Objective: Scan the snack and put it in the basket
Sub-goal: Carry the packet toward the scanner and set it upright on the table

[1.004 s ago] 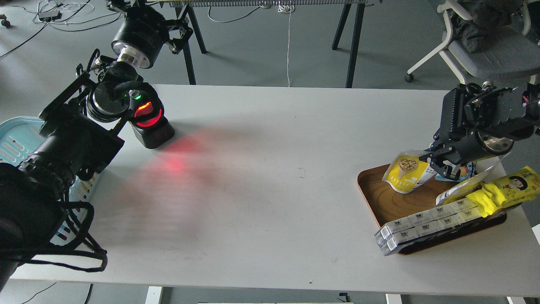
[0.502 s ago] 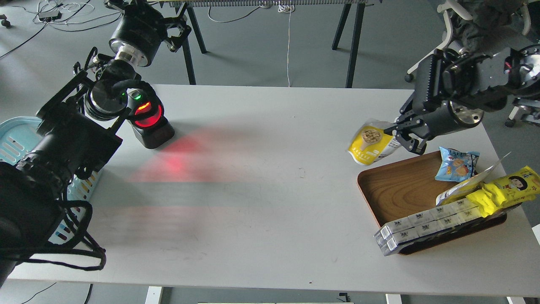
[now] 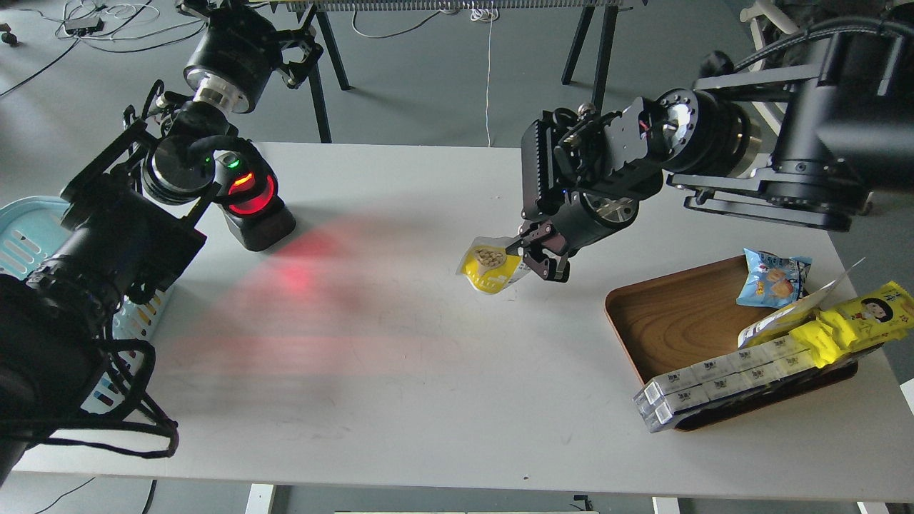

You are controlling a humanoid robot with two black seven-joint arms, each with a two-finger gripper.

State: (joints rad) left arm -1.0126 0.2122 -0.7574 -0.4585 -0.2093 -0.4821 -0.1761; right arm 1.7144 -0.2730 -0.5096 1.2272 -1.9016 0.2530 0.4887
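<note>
Head view: right tool clamped on snack, pinching pouch at its right edge, approx mid-worktop, pouch hanging tilted w/ yellow half down, shadow just beneath on white worktop. Whether pouch bottom touches worktop or hangs clear: can't tell. Right arm reaching in from upper right, well apart from wooden tray at right. On tray: small blue packet at back, long yellow packet w/ cartoon face, row of white boxes along front edge. Scanner at far left of worktop, lit red w/ green dot, red glow spread over worktop betw. it and pouch. Left tool at top left, beyond worktop's far edge; dark, fingers not separable, state can't tell. Basket at left edge, light blue, mostly hidden behind left arm.
</note>
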